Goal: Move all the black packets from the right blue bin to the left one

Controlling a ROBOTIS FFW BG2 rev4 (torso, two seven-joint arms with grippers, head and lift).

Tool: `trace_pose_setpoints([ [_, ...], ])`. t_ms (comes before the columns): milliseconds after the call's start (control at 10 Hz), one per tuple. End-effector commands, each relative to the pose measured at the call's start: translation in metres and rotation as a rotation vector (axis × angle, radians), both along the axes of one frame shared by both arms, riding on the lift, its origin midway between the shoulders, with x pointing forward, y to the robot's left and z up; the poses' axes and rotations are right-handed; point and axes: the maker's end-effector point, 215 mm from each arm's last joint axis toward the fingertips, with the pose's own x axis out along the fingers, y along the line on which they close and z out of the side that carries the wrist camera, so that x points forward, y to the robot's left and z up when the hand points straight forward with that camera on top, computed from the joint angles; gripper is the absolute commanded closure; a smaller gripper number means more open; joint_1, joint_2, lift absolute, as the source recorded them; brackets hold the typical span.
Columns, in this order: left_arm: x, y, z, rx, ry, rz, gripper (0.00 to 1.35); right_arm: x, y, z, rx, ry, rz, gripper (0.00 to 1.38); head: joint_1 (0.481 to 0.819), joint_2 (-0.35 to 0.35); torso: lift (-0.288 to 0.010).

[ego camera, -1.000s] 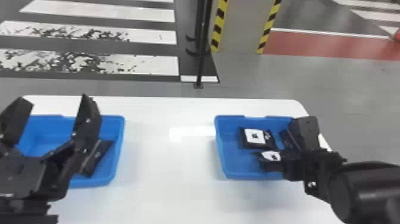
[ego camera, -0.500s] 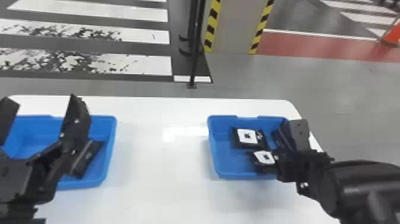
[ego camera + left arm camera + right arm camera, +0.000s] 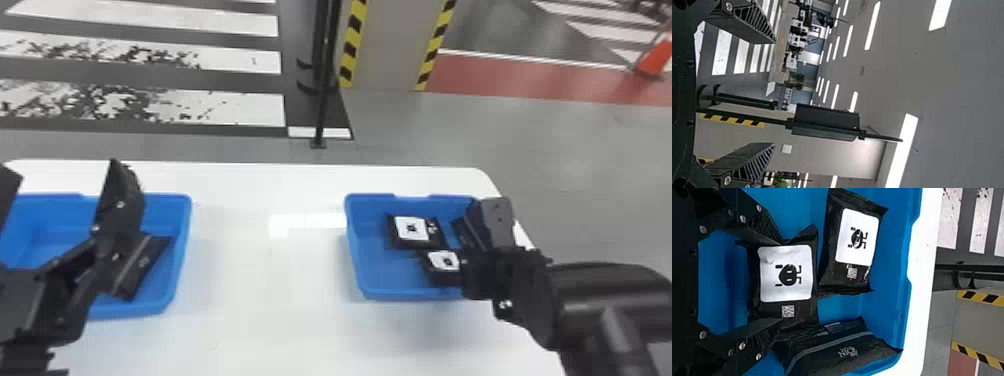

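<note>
Black packets are the load here, and the nearest packet [image 3: 785, 274] sits between the fingers of the right gripper [image 3: 781, 282], which is still closing on its two sealed ends, though it is down inside the right blue bin [image 3: 367, 292]. The top edge puckers where one finger presses, so if the grip bites only the crimped film, the packet may slip or twist on the way up. Just ahead of the fingertips and to the robot's left, the second packet [image 3: 828, 254] lies very close; to their right, the third packet [image 3: 840, 348] crowds the lower finger and could snag or get dragged along as the arm rises. Both the nearest and the second are plump, matt black, wrinkled, with a white label and a dark mark; the third shows a grey stripe instead. Well apart, to the robot's left, the left gripper [image 3: 774, 92] is spread and empty near the left bin [image 3: 184, 250], which has one delivered packet [image 3: 142, 265] in it.
</note>
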Motion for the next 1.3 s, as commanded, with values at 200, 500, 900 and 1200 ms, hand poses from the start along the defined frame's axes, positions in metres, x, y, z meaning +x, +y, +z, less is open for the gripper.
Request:
trace_pose_setpoints([
  [200,-0.001,0.0,0.0,0.009,-0.002,0.003,0.11,0.001,0.008,-0.012,0.039,0.02,0.002,1.09,0.695,-0.197,-0.14],
  [500,-0.003,0.001,0.005,0.011,-0.02,0.007,0.11,0.034,0.045,0.026,0.134,-0.171,0.064,1.16,0.695,-0.173,-0.14],
  [900,-0.005,0.003,0.01,0.003,-0.041,0.011,0.1,0.073,0.13,0.128,0.382,-0.561,0.247,1.16,0.695,-0.079,-0.14],
  [1200,-0.002,-0.004,0.009,-0.012,-0.029,-0.007,0.1,0.055,0.248,0.205,0.646,-0.758,0.477,1.16,0.688,0.028,-0.14],
])
